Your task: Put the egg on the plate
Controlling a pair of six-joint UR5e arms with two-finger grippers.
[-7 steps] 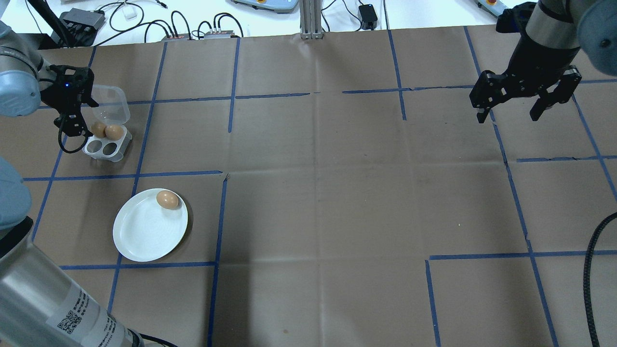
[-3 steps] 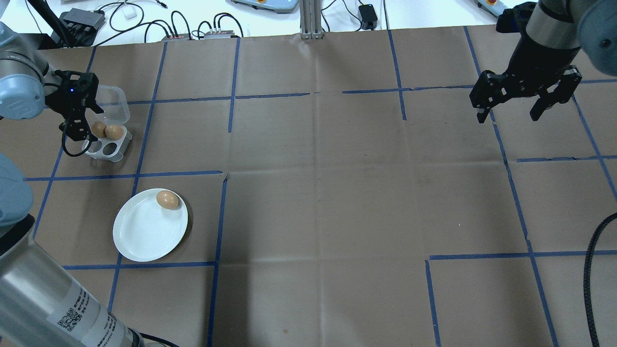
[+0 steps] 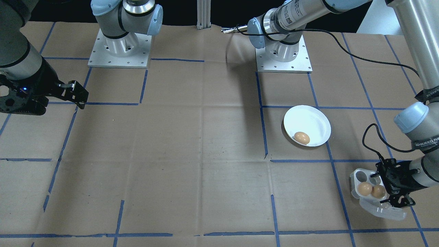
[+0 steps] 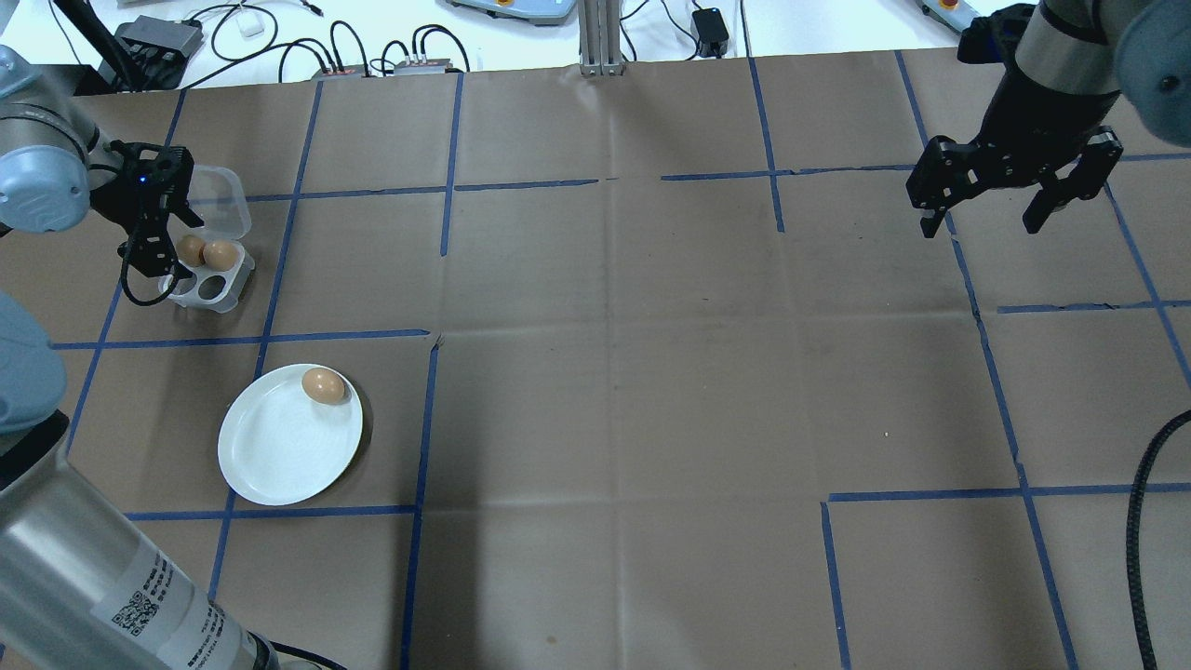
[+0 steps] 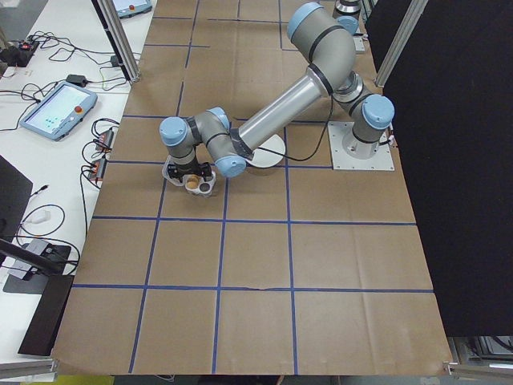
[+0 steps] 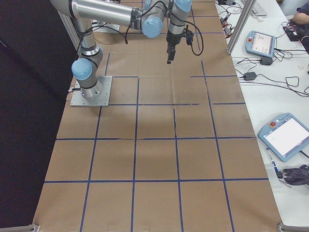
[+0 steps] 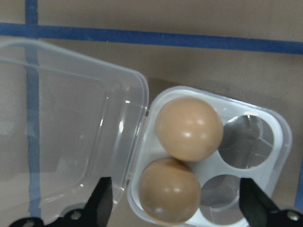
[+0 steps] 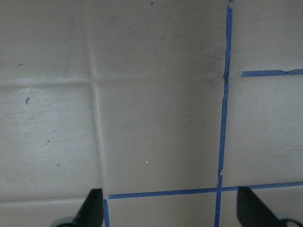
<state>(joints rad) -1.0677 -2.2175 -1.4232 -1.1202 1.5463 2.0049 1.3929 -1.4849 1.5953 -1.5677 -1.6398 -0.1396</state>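
1. Eggs, two of them, sit side by side in the clear egg tray (image 7: 208,161): the nearer egg (image 7: 169,191) low in my left wrist view, the farther egg (image 7: 189,128) touching it. The tray's other two cups are bare, and its lid (image 7: 71,127) is flung open flat beside it.
2. My left gripper (image 4: 153,228) hangs over the tray with its fingers (image 7: 102,203) spread wide, one over the lid and one over the far edge of the tray, holding nothing.
3. One more egg (image 4: 323,385) already rests on the white plate (image 4: 279,456), close against the rim, near the tray.
4. I judge an egg light, rigid, smooth and quick to crack. I would close across its widest middle, gently, just enough to keep it from slipping.
5. The thin plastic tray looks likely to lift or slide with the egg, so I would draw straight up.
6. My right gripper (image 4: 996,219) hovers well apart over bare cardboard, fingers open and empty.
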